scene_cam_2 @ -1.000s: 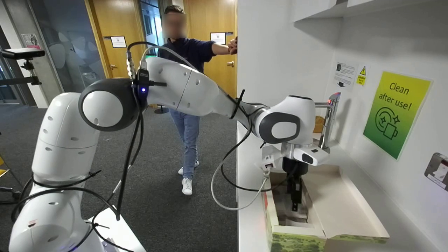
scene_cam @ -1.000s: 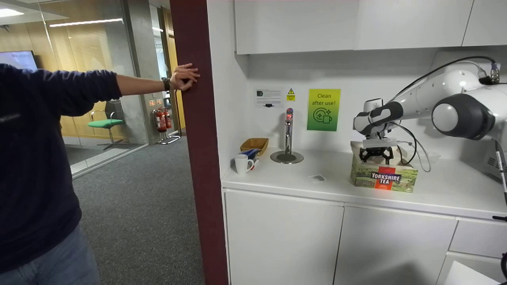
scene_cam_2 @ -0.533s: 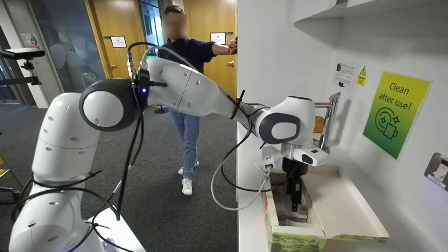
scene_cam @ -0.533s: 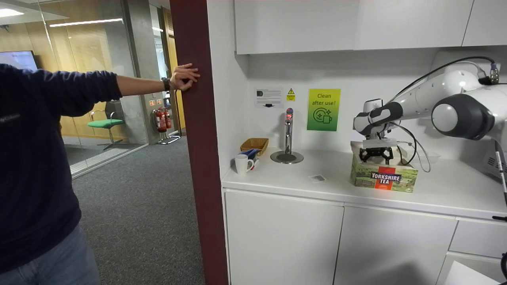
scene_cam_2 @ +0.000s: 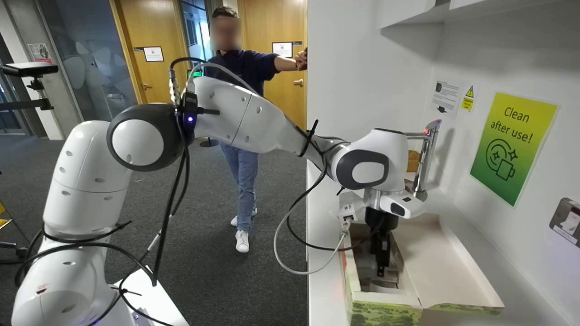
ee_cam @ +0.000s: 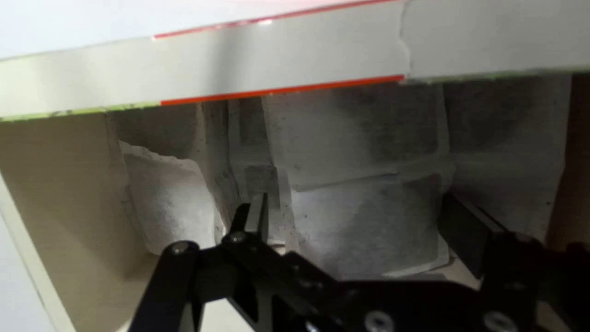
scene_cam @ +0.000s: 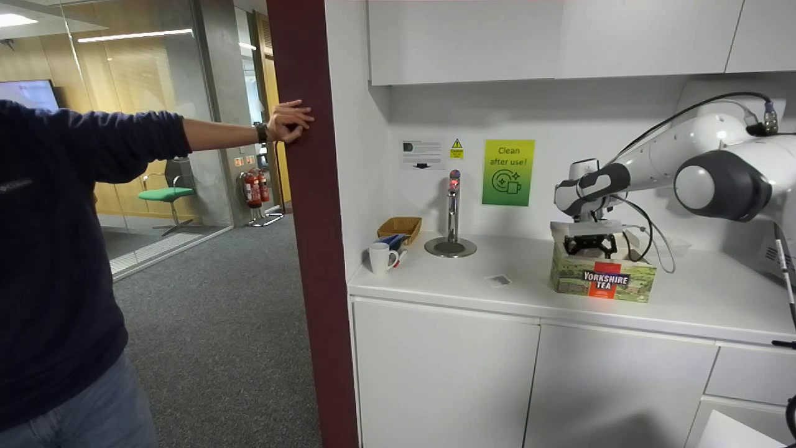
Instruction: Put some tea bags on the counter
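The open tea box (scene_cam: 569, 277) stands on the white counter (scene_cam: 448, 286). Several pale-grey tea bags (ee_cam: 364, 226) lie inside it in the wrist view; they also show in an exterior view (scene_cam_2: 383, 287). A small flat tea bag sachet (scene_cam: 498, 280) lies on the counter left of the box. My gripper (ee_cam: 352, 210) points down inside the box, its fingers wide apart. A tea bag lies between and below the fingers, not visibly clamped. The fingertips are hidden by the box wall in an exterior view, where the upper gripper shows.
The box's raised lid (scene_cam_2: 444, 262) leans open towards the wall. A chrome tap (scene_cam: 453, 211), a white mug (scene_cam: 379, 258) and a basket (scene_cam: 401, 229) stand at the counter's far end. A person (scene_cam_2: 244, 72) stands beyond the arm. Cables (scene_cam_2: 290, 271) hang from the wrist.
My gripper has moved slightly lower into the box, mostly in the last half second. The fingers appear to stay apart. The box, the sachet on the counter and the person have not moved.
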Motion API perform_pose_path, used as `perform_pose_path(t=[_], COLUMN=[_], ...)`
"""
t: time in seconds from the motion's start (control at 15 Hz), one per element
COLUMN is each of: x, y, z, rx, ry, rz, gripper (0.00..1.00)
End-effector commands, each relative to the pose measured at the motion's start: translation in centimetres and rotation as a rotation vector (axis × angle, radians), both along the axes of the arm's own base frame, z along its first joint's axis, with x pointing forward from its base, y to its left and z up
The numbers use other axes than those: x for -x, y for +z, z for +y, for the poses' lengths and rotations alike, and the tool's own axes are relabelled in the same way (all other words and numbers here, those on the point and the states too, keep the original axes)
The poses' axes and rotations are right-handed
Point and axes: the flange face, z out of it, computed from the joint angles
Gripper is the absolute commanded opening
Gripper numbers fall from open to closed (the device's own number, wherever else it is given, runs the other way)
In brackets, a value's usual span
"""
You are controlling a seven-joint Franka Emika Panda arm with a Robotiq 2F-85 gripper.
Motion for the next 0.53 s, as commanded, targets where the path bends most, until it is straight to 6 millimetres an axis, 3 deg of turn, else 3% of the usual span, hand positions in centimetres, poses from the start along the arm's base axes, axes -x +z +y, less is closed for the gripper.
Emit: perform_pose_path(t=[0.0,0.2,0.27,0.33,0.47], x=[-0.53,-0.57,-0.55,-0.54,-0.56], y=[0.56,0.75,0.77,0.78,0.89], z=[-0.25,-0.34,-0.31,-0.31,-0.31], rx=[-0.009,-0.01,-0.009,-0.01,-0.011], ry=[-0.021,-0.022,-0.022,-0.021,-0.021], rz=[-0.002,-0.004,-0.005,-0.005,-0.009], gripper=[1.0,1.0,0.92,0.73,0.59])
